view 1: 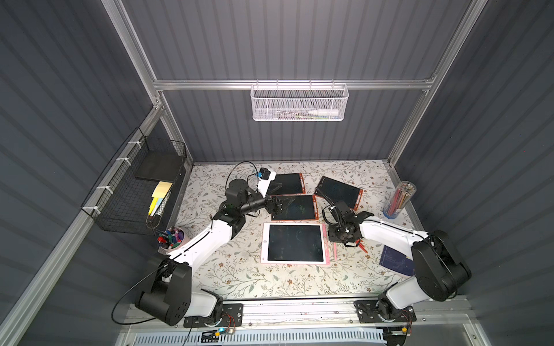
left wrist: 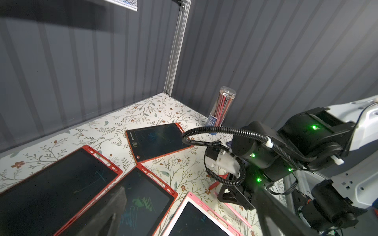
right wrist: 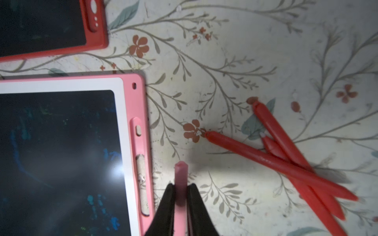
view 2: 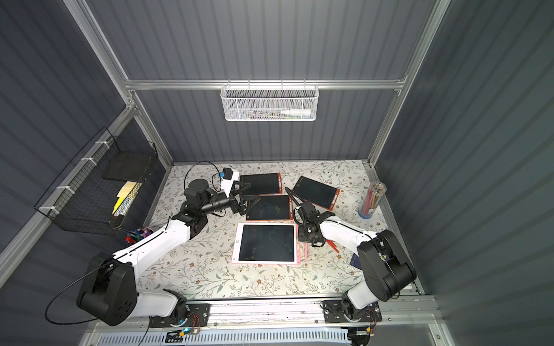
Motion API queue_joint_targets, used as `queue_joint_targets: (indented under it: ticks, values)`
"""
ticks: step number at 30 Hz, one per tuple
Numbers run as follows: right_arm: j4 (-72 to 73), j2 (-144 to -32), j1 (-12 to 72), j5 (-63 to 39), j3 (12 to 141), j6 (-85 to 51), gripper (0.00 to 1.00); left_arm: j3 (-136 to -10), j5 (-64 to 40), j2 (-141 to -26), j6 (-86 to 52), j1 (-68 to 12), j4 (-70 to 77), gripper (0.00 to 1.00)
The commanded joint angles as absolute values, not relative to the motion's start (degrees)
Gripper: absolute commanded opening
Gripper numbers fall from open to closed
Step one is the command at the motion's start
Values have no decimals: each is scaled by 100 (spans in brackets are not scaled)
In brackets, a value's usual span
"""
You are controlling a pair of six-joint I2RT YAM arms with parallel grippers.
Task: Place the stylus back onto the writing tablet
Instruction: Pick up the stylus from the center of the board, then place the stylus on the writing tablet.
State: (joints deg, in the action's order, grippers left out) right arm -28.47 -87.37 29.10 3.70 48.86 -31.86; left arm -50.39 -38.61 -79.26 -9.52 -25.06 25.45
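Observation:
The writing tablet (view 1: pixel 265 243) is pink-framed with a white border and dark screen, and lies flat at the table's middle in both top views (view 2: pixel 236 243). A pink stylus (right wrist: pixel 180 173) is pinched between the black fingers of my right gripper (right wrist: pixel 181 187), which is shut on it. The stylus runs parallel to the tablet's right edge (right wrist: pixel 136 98), just outside the long stylus slot (right wrist: pixel 141 179). Its lower end shows in the top views (view 1: pixel 334 253). My left gripper (view 1: pixel 284 196) hangs open over the red tablets, holding nothing.
Three red-framed tablets (view 1: pixel 295 206) (view 1: pixel 286 183) (view 1: pixel 338 191) lie behind the pink one. Three red styluses (right wrist: pixel 286 163) lie crossed right of my right gripper. A pencil tube (view 1: pixel 400 199), blue booklet (view 1: pixel 395 260), marker cup (view 1: pixel 171 238) and black wire basket (view 1: pixel 141 185) border the table.

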Motion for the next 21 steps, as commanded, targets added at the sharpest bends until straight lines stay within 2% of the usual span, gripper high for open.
queue_joint_targets:
  ticks: [1, 7, 12, 21]
  values:
    - [-2953, -8713, 2944, 282, 5035, -3051, 16, -4800, -4048, -7908, -1063, -2522, 2426, 100]
    - [-3013, -8693, 2938, 282, 5076, -2959, 16, -4323, -3675, -7472, -1427, -2779, 2285, 99]
    - [-3005, -8656, 2942, 205, 5058, -2947, 16, -3935, -3421, -7058, -1983, -3304, 2225, 100]
    - [-3028, -8675, 2958, 32, 5149, -2889, 16, -3941, -3025, -7005, -2197, -4267, 1417, 99]
